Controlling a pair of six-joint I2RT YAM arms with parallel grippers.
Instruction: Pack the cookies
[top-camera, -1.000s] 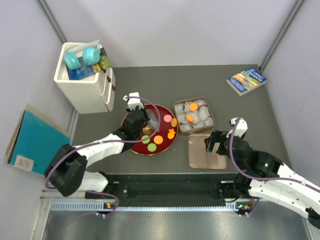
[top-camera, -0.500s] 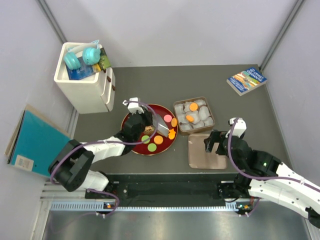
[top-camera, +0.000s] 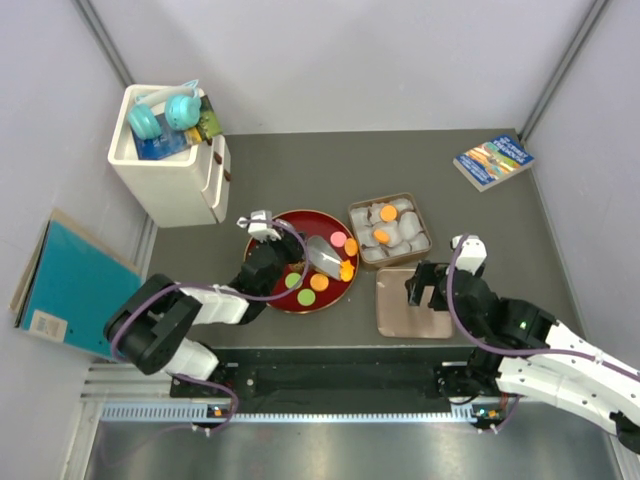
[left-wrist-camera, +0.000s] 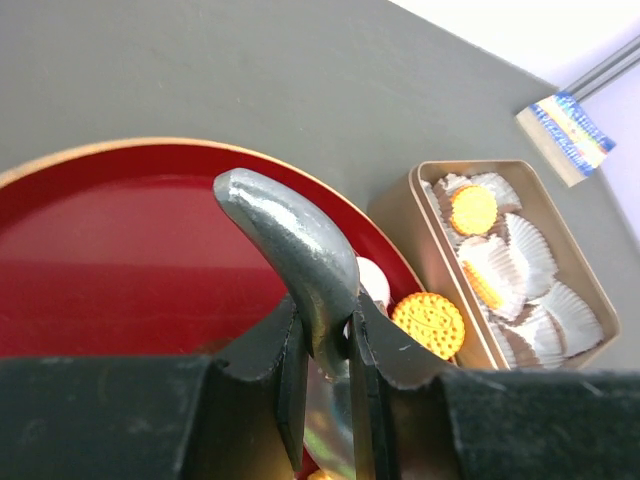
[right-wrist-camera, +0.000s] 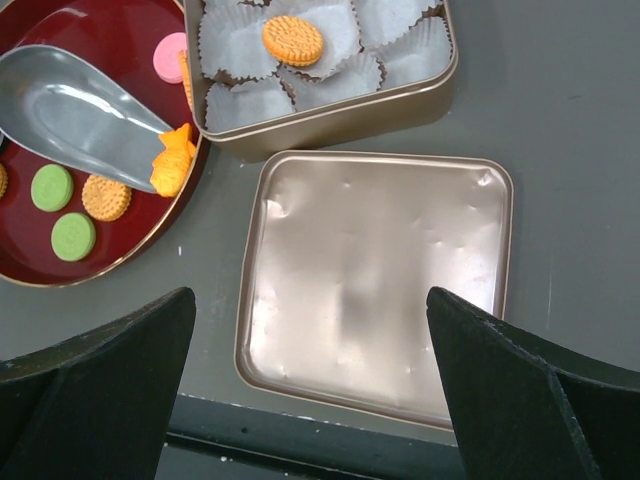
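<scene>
Cookies (right-wrist-camera: 105, 197) on plate (right-wrist-camera: 115, 25) left of box (right-wrist-camera: 330, 115), lid (right-wrist-camera: 375, 290) before.

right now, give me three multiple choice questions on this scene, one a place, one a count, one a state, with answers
1. Where does the tin lid lie?
A on the red plate
B closed on top of the tin
C on the table, just on the arms' side of the tin

2. How many green cookies are on the red plate?
A none
B two
C five

3. What state is the left claw in?
A shut on the spoon
B open and empty
C shut on a cookie

Answers: 1 C, it lies flat on the table beside the tin; 2 B, two green discs show on the plate; 3 A, its fingers pinch the spoon's handle.
</scene>
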